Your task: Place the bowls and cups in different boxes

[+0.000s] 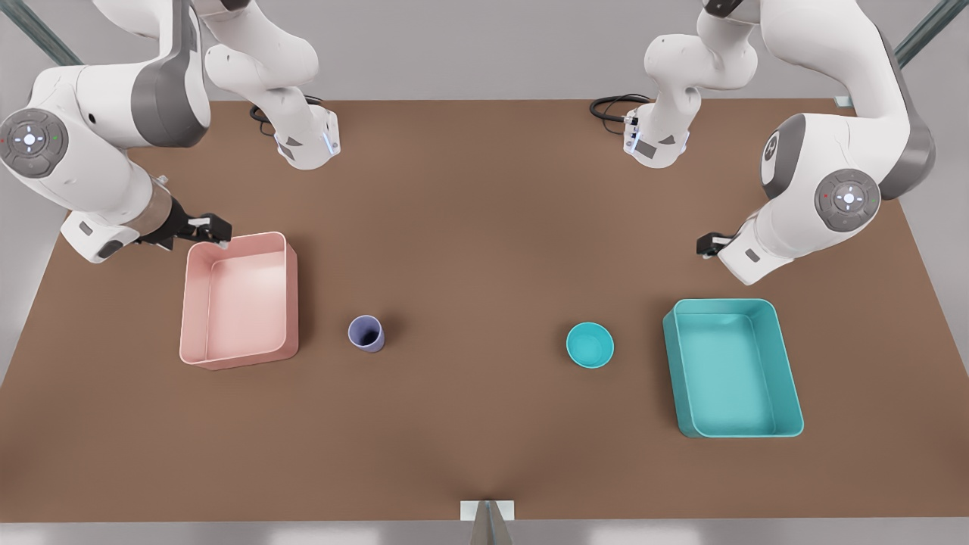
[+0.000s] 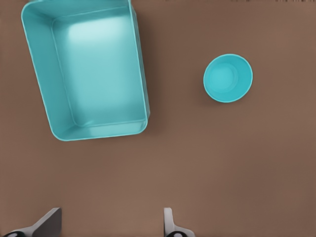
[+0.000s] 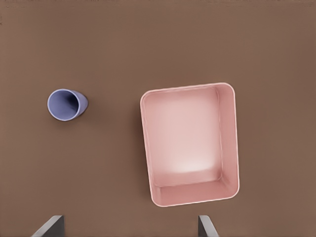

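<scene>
Left gripper (image 2: 111, 222) above bare worktop (image 1: 484, 227) near teal box (image 2: 86, 69), fingers apart, empty. Right gripper (image 3: 131, 224) by pink box (image 3: 190, 143), likewise spread.

Bowl (image 1: 590, 344), cup (image 1: 366, 333) on worktop, unboxed.

Risks: tall cup toppling on off-centre approach; shallow bowl rim slipping.

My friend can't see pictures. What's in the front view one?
On a brown table sit a pink box, purple cup, teal bowl and teal box, left to right. A robot hand hangs near each box.
</scene>
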